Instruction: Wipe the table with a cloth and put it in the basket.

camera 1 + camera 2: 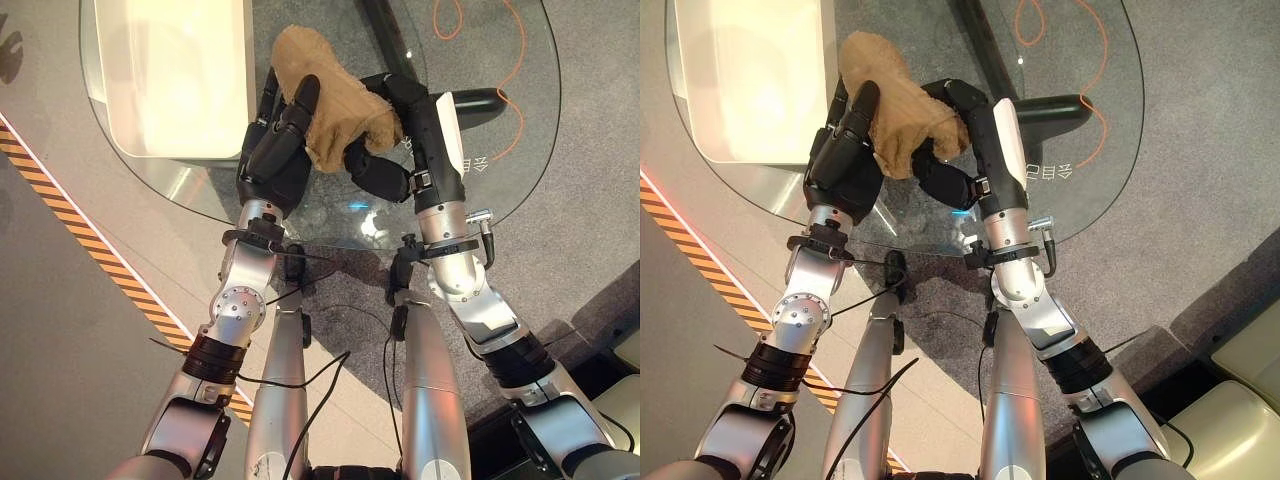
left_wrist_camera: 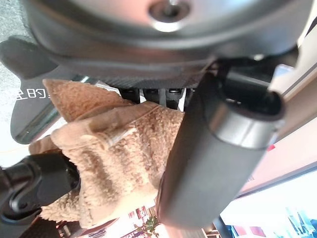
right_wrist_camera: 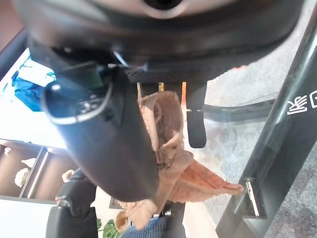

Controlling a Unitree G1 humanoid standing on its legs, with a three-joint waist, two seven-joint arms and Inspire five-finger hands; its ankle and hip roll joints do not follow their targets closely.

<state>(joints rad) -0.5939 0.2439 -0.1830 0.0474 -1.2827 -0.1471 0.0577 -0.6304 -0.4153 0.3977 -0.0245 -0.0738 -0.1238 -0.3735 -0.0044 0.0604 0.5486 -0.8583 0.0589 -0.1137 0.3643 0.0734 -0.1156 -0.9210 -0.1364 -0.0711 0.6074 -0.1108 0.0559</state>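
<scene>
Both hands meet over the near part of the round glass desk (image 1: 480,205). Left hand (image 1: 272,150) has open fingers (image 1: 300,105) against the near-left edge of the tan cloth (image 1: 335,95); right hand (image 1: 385,170) pinches the cloth's right side, fingers wrapped into the fabric, thumb (image 3: 106,134) against it in the right wrist view. So the cloth is bunched between the two hands, above or on the glass, can't tell contact. Looks fleecy, soft, light, floppy, not fragile; best grabbed by a gathered fold, loose edges will droop. Farther left on the desk sits a white basket (image 1: 150,120), just beside the left hand.
</scene>
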